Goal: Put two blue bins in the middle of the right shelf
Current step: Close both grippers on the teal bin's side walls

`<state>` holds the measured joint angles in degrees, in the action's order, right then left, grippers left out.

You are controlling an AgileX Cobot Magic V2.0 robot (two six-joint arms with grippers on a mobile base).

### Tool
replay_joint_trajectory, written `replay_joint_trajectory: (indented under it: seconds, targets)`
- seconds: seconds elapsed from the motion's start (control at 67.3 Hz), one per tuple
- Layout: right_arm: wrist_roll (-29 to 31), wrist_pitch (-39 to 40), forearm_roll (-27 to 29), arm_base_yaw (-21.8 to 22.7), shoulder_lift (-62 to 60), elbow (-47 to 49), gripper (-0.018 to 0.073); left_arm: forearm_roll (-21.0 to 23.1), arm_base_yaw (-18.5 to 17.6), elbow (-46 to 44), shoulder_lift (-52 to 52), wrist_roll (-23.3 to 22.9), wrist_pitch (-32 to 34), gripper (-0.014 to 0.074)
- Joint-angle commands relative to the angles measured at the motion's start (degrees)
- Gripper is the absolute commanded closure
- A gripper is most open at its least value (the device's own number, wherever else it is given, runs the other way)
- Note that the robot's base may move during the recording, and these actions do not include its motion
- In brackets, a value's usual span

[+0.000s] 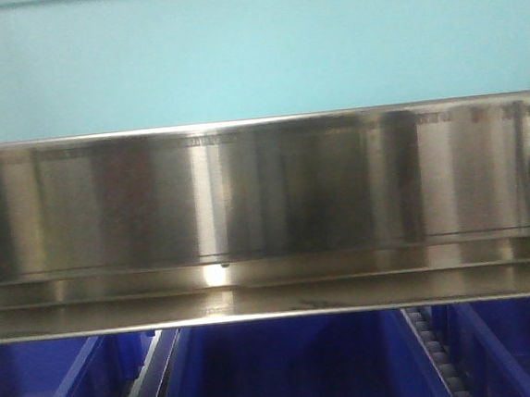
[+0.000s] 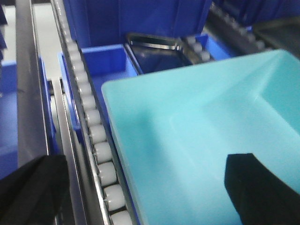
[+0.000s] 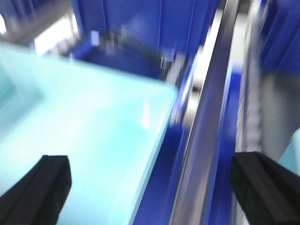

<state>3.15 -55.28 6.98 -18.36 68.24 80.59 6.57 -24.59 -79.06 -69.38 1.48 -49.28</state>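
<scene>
Bin (image 1: 252,46) above rail (image 1: 267,217), other bins (image 1: 289,368) below

left fingers (image 2: 255,185): matte black, blocky tips | right fingers (image 3: 40,187): matte black, blocky, blurred

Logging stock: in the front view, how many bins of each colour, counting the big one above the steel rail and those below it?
Light cyan bin: 1
Dark blue bins: 3
Total: 4
</scene>
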Motion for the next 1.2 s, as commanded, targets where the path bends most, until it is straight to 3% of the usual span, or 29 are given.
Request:
replay_joint_trajectory:
  seconds: [0.0, 0.267, 0.356, 0.802, 0.876, 0.951, 1.055, 1.144, 1.188]
  targets:
    - [-2.0, -6.8, -0.3, -0.1, 5.5, 6.0, -0.0009, 0.6, -0.3, -4.2, -4.2, -0.6, -4.3, 0.0053]
    - [-4.8, -10.6, -0.4, -0.1, 17.2, 12.0, -0.0009, -0.7, -0.3, -11.9, -17.1, -0.9, -13.9, 0.0060]
    - [-5.2, -10.7, -0.4, -0.1, 19.8, 12.0, -0.0009, -1.4, -0.3, -12.0, -20.0, -3.1, -14.2, 0.0060]
    - [-5.3, -10.4, -0.4, -0.1, 28.5, 12.0, 0.0010, -1.9, -0.2, -12.0, -28.0, -3.8, -14.2, 0.0060]
    - [-5.3, -10.5, -0.4, -0.1, 29.2, 12.0, 0.0073, -1.9, -0.2, -12.0, -28.1, -5.0, -14.2, 0.0080]
    - [-5.3, -11.0, -0.4, -0.1, 29.7, 12.0, 0.0204, -1.9, -0.2, -12.0, -28.1, -5.1, -14.2, 0.0150]
    - [-5.3, -11.5, -0.4, -0.1, 29.9, 12.0, 0.0446, -1.9, -0.2, -12.0, -28.1, -5.1, -14.2, 0.0330]
    - [-5.3, -11.8, -0.4, -0.1, 29.9, 12.0, 0.0663, -1.9, -0.2, -12.0, -28.1, -5.1, -14.2, 0.0540]
    - [-5.5, -11.8, -0.4, -0.1, 29.9, 12.0, 0.0728, -1.9, -0.2, -12.0, -28.1, -5.1, -14.2, 0.0631]
